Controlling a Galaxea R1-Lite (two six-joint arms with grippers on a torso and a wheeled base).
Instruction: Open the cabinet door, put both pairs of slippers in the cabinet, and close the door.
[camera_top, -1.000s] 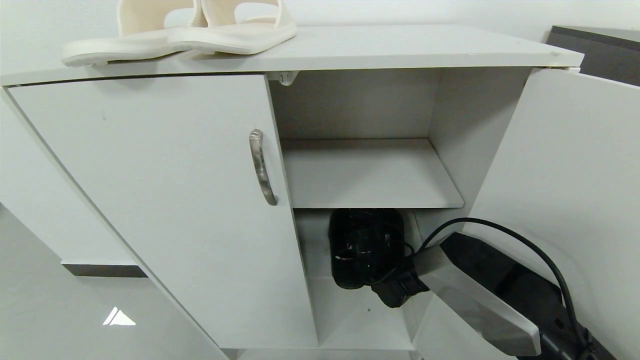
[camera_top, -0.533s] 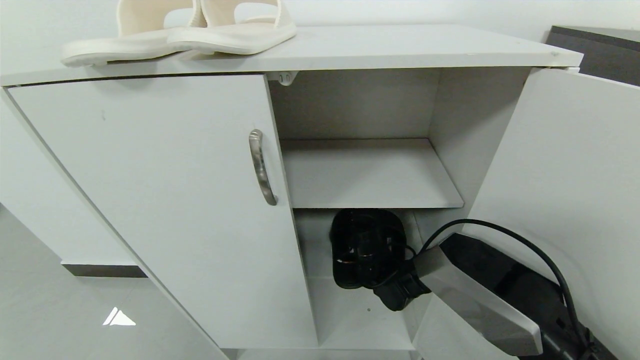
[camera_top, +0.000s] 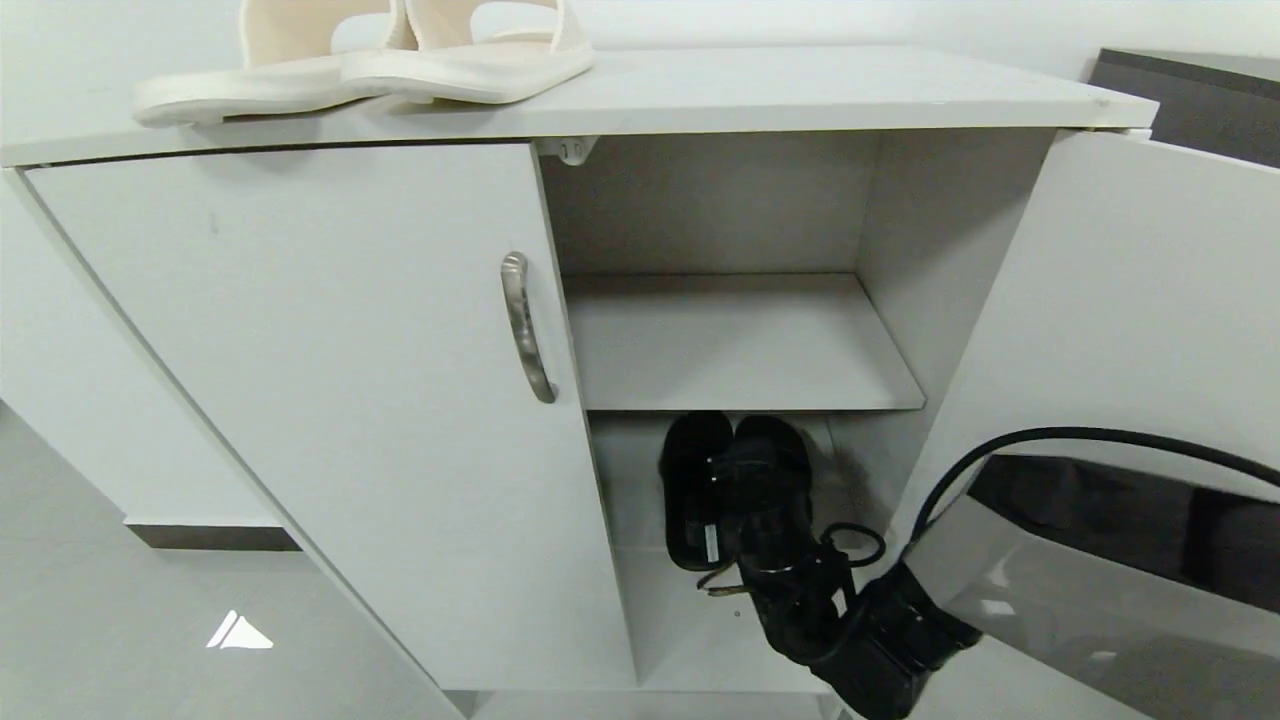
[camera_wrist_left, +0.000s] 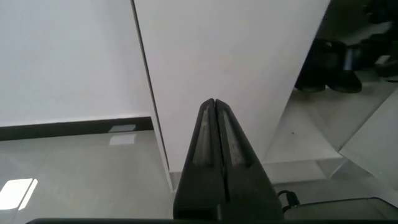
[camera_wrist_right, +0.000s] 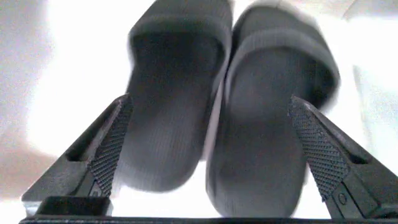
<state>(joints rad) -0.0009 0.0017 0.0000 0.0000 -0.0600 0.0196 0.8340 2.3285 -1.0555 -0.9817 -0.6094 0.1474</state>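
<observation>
A glossy grey floor (camera_top: 100, 620) and a white wall back a white cabinet (camera_top: 800, 90), its left door (camera_top: 300, 350) closed and its right door (camera_top: 1120, 300) swung open. Cream slippers (camera_top: 400, 70) lie on top. Black slippers (camera_top: 705, 490) lie side by side in the lower compartment, under the shelf (camera_top: 740, 345). The right gripper (camera_wrist_right: 209, 109) is spread wide, flanking their heels and gripping nothing. The left gripper (camera_wrist_left: 214, 109) is pressed together, empty, facing the closed door.
</observation>
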